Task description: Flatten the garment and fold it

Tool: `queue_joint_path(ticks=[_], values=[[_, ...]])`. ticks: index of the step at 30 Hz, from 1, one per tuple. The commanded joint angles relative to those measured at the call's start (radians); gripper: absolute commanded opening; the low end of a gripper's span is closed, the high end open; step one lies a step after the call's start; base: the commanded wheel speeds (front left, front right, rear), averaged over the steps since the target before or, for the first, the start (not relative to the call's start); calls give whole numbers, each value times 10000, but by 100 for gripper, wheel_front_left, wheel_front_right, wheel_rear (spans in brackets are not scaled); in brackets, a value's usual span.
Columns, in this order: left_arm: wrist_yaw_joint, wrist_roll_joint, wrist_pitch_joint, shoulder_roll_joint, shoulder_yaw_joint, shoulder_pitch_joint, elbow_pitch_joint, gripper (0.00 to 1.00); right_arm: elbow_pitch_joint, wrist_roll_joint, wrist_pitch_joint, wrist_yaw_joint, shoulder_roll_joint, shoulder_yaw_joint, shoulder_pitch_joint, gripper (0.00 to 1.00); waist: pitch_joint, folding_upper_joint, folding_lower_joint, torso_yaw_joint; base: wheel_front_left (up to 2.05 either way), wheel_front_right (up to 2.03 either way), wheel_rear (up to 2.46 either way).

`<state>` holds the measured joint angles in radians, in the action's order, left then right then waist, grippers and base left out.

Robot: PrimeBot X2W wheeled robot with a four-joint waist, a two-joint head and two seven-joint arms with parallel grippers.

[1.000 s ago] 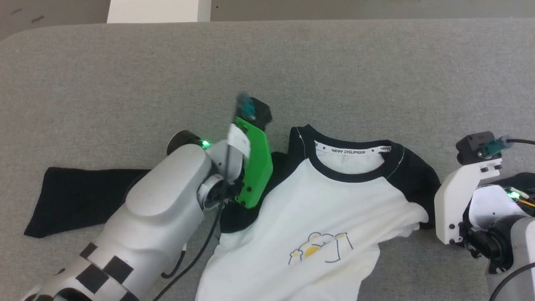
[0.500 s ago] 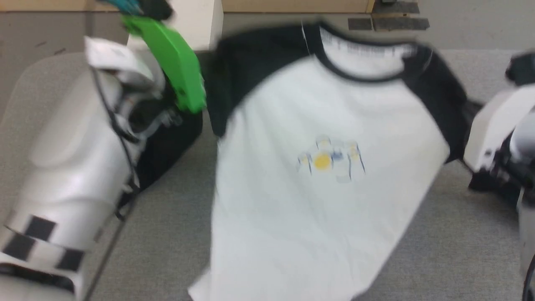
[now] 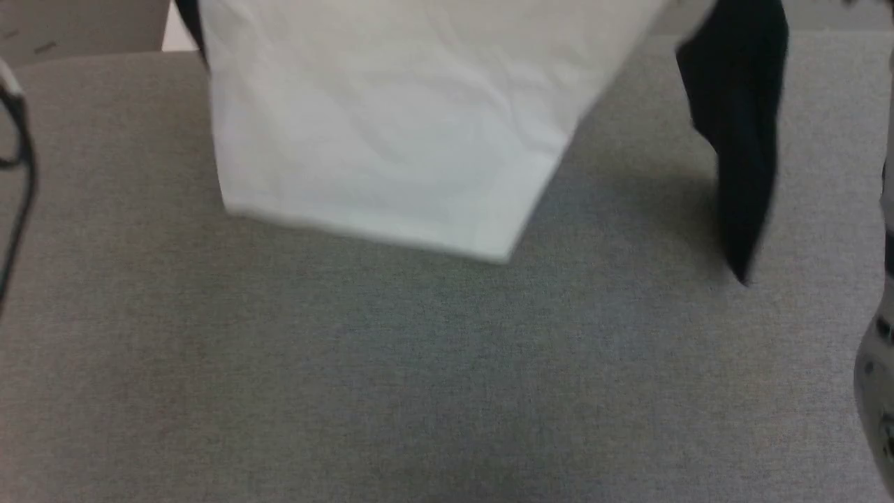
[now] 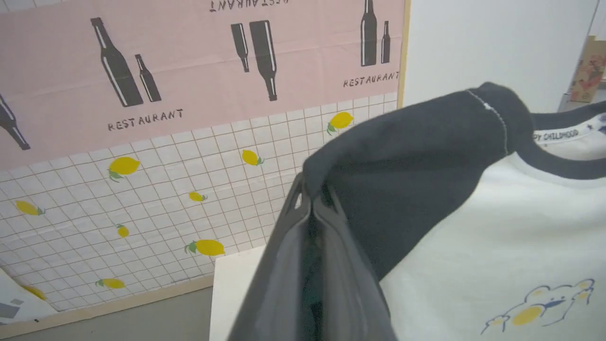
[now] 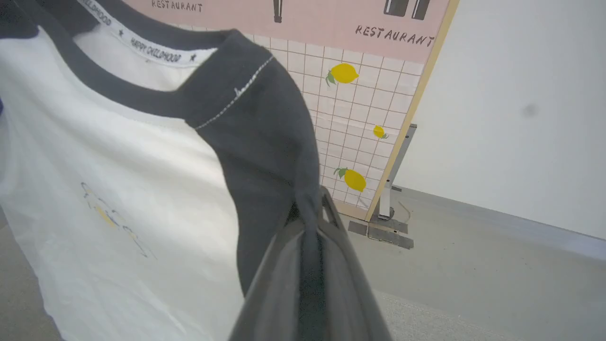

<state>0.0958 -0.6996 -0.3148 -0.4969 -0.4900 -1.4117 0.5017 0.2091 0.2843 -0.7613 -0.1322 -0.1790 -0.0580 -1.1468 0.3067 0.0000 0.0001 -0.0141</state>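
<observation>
The garment (image 3: 391, 133) hangs in the air above the grey table (image 3: 419, 391). In the head view its white lower body and hem show at the top, and a black sleeve (image 3: 740, 140) dangles at the right. My left gripper (image 4: 312, 199) is shut on the garment's black shoulder cloth (image 4: 407, 156). My right gripper (image 5: 310, 206) is shut on the other black shoulder (image 5: 265, 137). The black collar and white printed neck band (image 5: 142, 47) stretch between the two grips. A small bear print (image 4: 544, 303) marks the white chest.
Behind the table stands a pink and tiled panel (image 4: 165, 118) with bottle and lemon prints, and a white wall (image 5: 521, 118). A white block (image 4: 236, 284) sits past the table's far edge. A dark cable (image 3: 17, 175) hangs at the left of the head view.
Both arms have lifted the garment off the table by its shoulders. It lay flat a second ago and now hangs. The grippers have risen out of the head view's frame.
</observation>
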Motion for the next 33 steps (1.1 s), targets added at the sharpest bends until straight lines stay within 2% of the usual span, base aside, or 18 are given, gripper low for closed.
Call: queue_joint_path(ticks=[1,5,10,12,17,25,33], values=[[-5,419,355,-143,-28,-582,129,0,355,-234,359,15,109,-52,-709,0,715,0,-1,-312,0,0,0],[-161,1401,1817,-151,-114,-1745,587,0,1593,-794,1535,15,510,43,-2484,0,1072,0,-1,-399,0,0,0],[-424,1994,3338,-22,-66,-2569,1189,0,2872,-1452,3109,15,853,179,-4037,0,1409,0,-1,-427,0,0,0],[-479,1993,3809,66,23,-2680,1473,0,3362,-1695,3609,15,940,223,-4454,0,1528,0,-1,-412,0,0,0],[-300,1863,4680,229,84,-2627,2105,0,4467,-2001,4368,15,1061,169,-5115,0,1940,0,-1,-269,0,0,0],[-18,1417,5347,546,115,-1873,3103,0,5599,-1259,4867,15,945,-466,-4803,0,2287,0,-1,160,0,0,0],[283,762,5622,839,-119,29,3475,0,5199,493,5398,15,325,-1560,-2680,0,1292,0,-1,601,0,0,0]])
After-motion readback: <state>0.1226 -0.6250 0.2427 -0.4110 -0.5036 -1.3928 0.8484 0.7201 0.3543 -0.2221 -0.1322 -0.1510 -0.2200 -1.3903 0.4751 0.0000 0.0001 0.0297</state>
